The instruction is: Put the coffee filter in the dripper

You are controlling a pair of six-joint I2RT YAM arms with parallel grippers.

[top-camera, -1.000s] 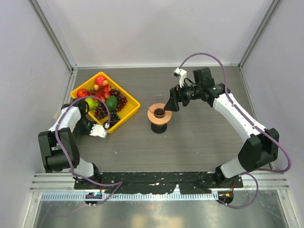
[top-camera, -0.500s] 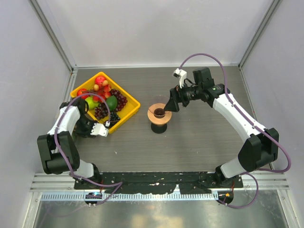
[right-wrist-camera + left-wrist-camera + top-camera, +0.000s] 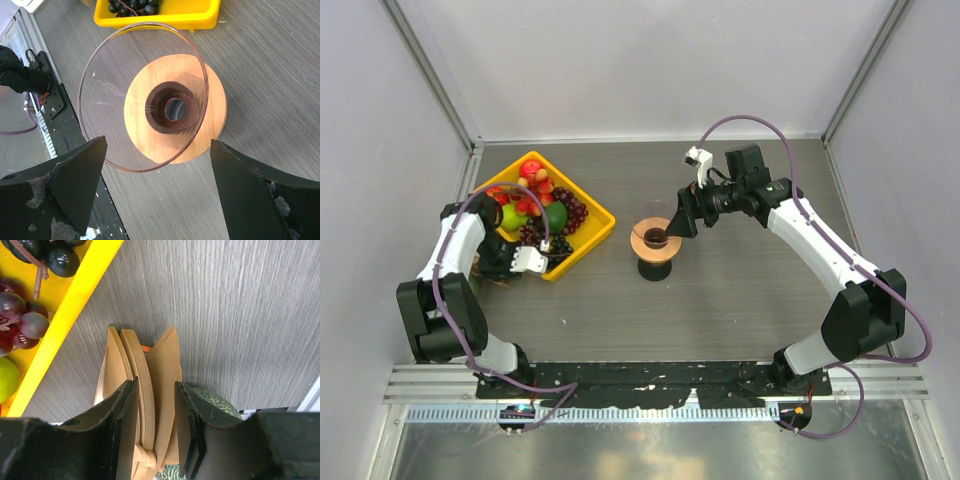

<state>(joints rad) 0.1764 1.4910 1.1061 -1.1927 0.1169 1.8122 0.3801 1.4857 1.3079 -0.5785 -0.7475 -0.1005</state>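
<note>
The dripper (image 3: 654, 238), a clear cone with a light-wood collar on a black base, stands mid-table and is empty. My right gripper (image 3: 675, 222) hovers over it, wide open; in the right wrist view the dripper (image 3: 172, 107) lies just beyond the gripper (image 3: 159, 142). In the left wrist view my left gripper (image 3: 155, 405) is open, its jaws straddling upright tan papers: the thick bundle (image 3: 136, 370) and, on its right, a single coffee filter (image 3: 165, 365) with a serrated edge. In the top view the left gripper (image 3: 525, 258) is by the tray's near corner, above the papers (image 3: 500, 283).
A yellow tray (image 3: 595, 222) of fruit sits at the back left; its rim (image 3: 65, 320) and grapes lie close left of the papers. A green netted melon-like object (image 3: 212, 400) lies under the right finger. Walls enclose the table on three sides.
My left gripper has risen slightly, and the left arm has swung back. The right arm and dripper have barely moved.
</note>
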